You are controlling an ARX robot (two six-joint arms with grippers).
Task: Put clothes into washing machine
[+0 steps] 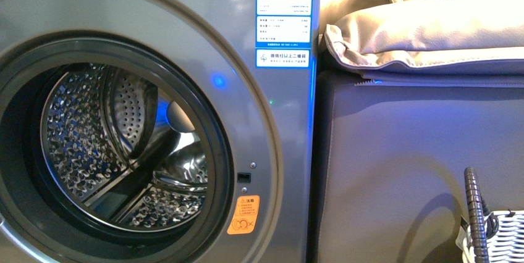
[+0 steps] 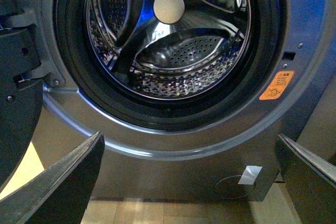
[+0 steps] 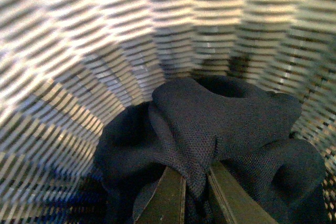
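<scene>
- The navy knit garment (image 3: 220, 129) lies bunched at the bottom of the white woven basket (image 3: 79, 77).
- The right gripper (image 3: 197, 192) pinches a fold of it, fingers drawn narrow.
- The left gripper (image 2: 189, 137) is spread wide, holding nothing, and faces the washing machine (image 1: 272, 121).
- The machine's round porthole stands open, showing the perforated steel drum (image 1: 105, 146).
- To its right sit beige cushions (image 1: 420, 28).

A home, I'd say: washer (image 1: 272, 121) ahead of my left claw (image 2: 189, 139), sofa (image 1: 395, 152) with cushions (image 1: 426, 34) beside it, woven basket (image 3: 79, 51) around my right claw (image 3: 195, 177), wood floor (image 2: 157, 211) below.
</scene>
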